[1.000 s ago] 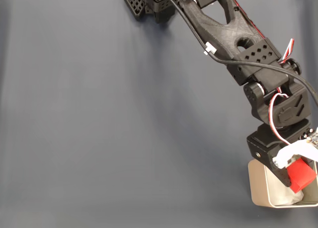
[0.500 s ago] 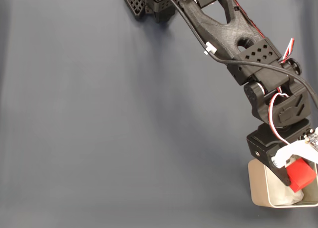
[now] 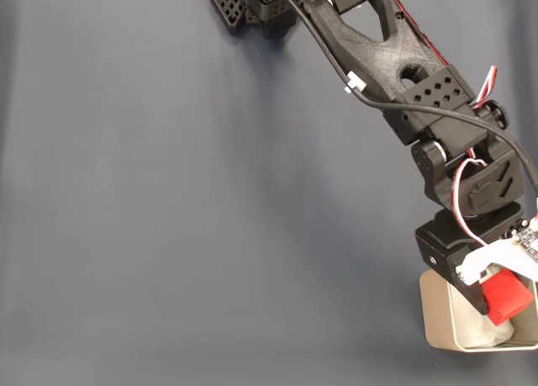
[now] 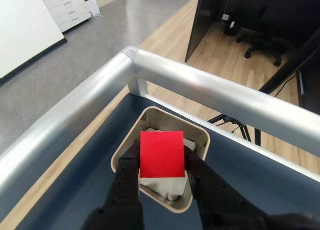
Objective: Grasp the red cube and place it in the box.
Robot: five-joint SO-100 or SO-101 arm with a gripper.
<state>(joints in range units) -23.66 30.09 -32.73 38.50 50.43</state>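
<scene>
One cube (image 4: pixel 161 154), one box (image 4: pixel 199 135). The arm reaches toward five o'clock in the fixed view, pincer (image 4: pixel 162 169) gripping the cube over the box.

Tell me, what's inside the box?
Something white and crumpled lies inside the box. The red cube, held over it in the jaws, hides the middle, so anything beneath can't be seen.

Top-down fixed view; close wrist view above box (image 4: pixel 200 135)

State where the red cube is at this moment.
In the wrist view the red cube sits clamped in the pincer, above the box.
</scene>
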